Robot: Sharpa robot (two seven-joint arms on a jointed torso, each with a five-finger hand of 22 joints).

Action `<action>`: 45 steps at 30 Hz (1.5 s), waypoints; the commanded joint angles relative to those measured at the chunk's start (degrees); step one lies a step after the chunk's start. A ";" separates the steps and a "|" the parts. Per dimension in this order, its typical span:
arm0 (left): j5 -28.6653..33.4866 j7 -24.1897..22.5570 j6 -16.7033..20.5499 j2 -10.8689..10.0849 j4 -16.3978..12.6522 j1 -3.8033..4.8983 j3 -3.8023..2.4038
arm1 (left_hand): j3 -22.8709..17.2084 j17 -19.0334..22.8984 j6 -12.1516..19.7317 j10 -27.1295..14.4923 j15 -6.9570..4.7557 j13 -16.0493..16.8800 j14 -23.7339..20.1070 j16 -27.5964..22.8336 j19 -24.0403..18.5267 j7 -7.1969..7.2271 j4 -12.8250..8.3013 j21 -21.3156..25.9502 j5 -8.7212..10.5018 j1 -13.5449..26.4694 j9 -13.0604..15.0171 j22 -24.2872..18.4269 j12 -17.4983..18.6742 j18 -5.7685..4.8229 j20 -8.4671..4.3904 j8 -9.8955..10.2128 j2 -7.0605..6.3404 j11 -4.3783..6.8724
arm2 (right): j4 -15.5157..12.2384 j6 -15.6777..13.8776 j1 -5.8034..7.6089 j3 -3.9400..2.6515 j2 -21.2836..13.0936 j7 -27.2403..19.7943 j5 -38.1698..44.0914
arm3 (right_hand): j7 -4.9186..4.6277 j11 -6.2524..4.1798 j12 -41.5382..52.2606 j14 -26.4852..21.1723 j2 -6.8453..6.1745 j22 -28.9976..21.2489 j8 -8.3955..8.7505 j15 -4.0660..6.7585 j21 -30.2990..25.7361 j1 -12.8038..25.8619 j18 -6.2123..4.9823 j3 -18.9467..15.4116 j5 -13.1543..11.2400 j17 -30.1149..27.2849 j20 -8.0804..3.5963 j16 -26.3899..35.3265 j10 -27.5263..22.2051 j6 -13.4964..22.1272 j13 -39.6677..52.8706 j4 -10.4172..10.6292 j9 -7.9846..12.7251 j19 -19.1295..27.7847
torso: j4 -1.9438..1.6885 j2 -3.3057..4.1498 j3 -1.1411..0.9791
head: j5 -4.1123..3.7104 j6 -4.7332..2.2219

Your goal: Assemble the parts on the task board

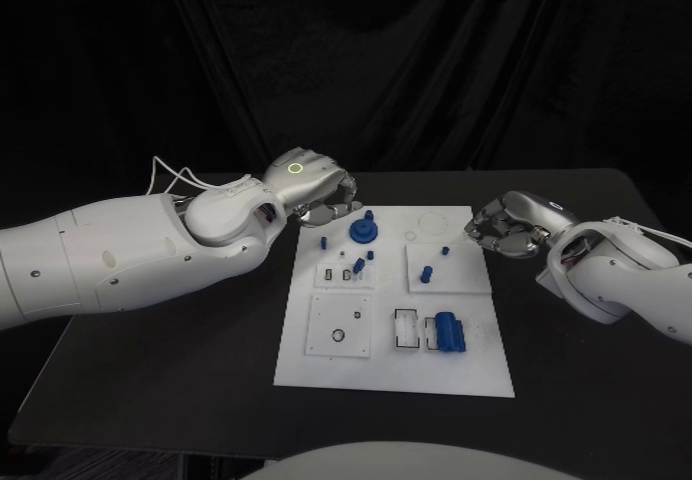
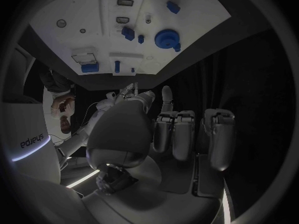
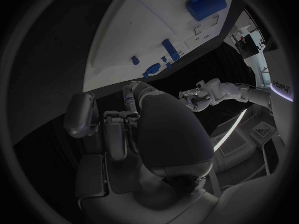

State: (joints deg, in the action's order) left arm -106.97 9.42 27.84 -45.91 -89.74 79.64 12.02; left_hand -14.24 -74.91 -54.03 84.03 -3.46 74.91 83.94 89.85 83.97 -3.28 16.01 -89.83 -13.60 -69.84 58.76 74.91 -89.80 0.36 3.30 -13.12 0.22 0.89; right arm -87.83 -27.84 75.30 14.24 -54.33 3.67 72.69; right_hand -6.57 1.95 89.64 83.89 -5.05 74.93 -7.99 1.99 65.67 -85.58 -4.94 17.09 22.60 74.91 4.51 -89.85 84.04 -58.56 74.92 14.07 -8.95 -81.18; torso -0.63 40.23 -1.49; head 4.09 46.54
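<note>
- Head view: the white task board [image 1: 389, 350] lies mid-table [image 1: 173, 380]. The left hand [image 1: 306, 183] hovers off its far-left corner and the right hand [image 1: 512, 225] off its right edge; both have fingers curled in, holding nothing.
- Left wrist view: the round blue part [image 2: 166, 38] stands on the board; it looks small, stiff and light, best pinched at its rim.
- Right wrist view: the blue cylinders [image 3: 207, 1] lie side by side, likely smooth and apt to roll.
</note>
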 commanded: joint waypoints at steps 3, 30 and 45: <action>14.97 -6.50 -17.41 3.29 5.81 1.86 0.03 | -1.25 -15.09 -0.31 5.97 0.57 15.09 6.06 0.15 6.03 -0.15 0.35 -0.17 0.92 -1.12 -0.49 15.09 -0.20 -0.36 0.50 0.63 0.35 -0.41 | 0.24 -1.85 -0.13 -0.04 0.59 -0.23 -0.25 | 0.08 -0.05 -0.27 6.00 0.31 8.36 0.38 -0.01 -0.11 0.06 -0.08 0.22 0.25 14.78 -0.32 0.20 5.18 -0.36 14.31 -0.13 -0.06 0.21 | 0.32 -0.26 -0.26 | -0.15 -2.49; 39.71 5.27 -52.69 16.63 18.45 4.54 0.01 | 4.33 -15.09 -9.05 5.97 0.66 15.09 6.06 0.15 6.03 0.00 0.40 -0.17 6.38 2.79 -11.53 15.09 -0.20 -0.36 0.53 6.02 -1.63 -0.44 | 0.44 -3.15 -0.12 -0.04 1.89 -1.05 -0.64 | 0.10 -0.08 -0.06 6.09 0.27 8.52 0.42 0.03 0.41 -0.21 0.02 0.40 0.39 15.02 -0.35 -0.06 5.44 -0.38 14.56 -0.46 -0.07 -0.01 | 1.92 -1.11 -1.15 | 0.79 -0.68; 31.74 9.67 -54.08 19.75 20.05 4.59 0.01 | 9.28 -15.09 -8.67 5.97 -0.15 15.09 6.06 0.15 6.03 0.98 0.34 -0.17 7.67 4.50 -2.05 15.09 -0.20 -0.36 -0.28 0.88 -1.21 0.41 | -0.22 -3.22 -0.09 -0.05 1.83 -0.87 -0.64 | 0.11 -0.08 -0.06 6.08 0.24 8.52 0.37 0.03 0.42 -0.21 0.02 0.41 0.41 15.01 -0.35 -0.05 5.45 -0.49 14.57 -0.50 -0.09 -0.02 | 1.79 -0.71 -0.94 | 0.95 0.62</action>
State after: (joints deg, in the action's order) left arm -72.24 16.57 -24.06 -26.44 -69.91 84.12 12.08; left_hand -5.20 -74.91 -63.12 83.84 -3.28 74.91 84.15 89.85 83.97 -2.37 16.36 -89.83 -6.09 -65.78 56.43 74.91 -89.80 0.35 3.27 -11.99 -1.09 0.90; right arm -87.86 -29.98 75.29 14.24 -52.48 2.58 72.04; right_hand -6.57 1.95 89.64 83.89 -5.05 74.91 -7.71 1.98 65.90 -85.58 -4.95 17.41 22.83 74.91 4.51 -89.86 84.04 -58.56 74.94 13.74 -8.95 -81.18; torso 1.24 39.45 -2.49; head 5.08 46.93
